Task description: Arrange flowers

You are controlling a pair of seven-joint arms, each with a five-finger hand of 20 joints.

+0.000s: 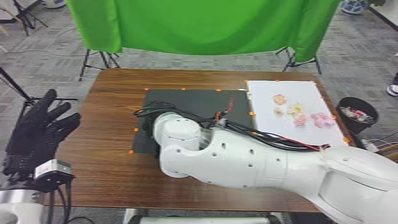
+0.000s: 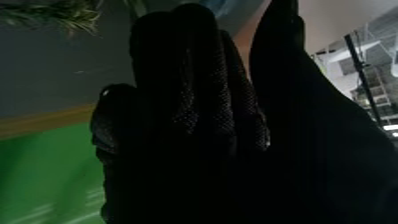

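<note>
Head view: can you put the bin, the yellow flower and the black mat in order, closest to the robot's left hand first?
Nearest to the left hand first:
1. Black mat: to the hand's right, near the middle of the table.
2. Yellow flower: farther right, on the white sheet.
3. Bin: farthest, past the table's right edge.

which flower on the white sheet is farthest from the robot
The orange-peach flower, close to the far edge of the white sheet. The yellow flower, the small pale one and the pink ones all lie nearer the robot.
</note>
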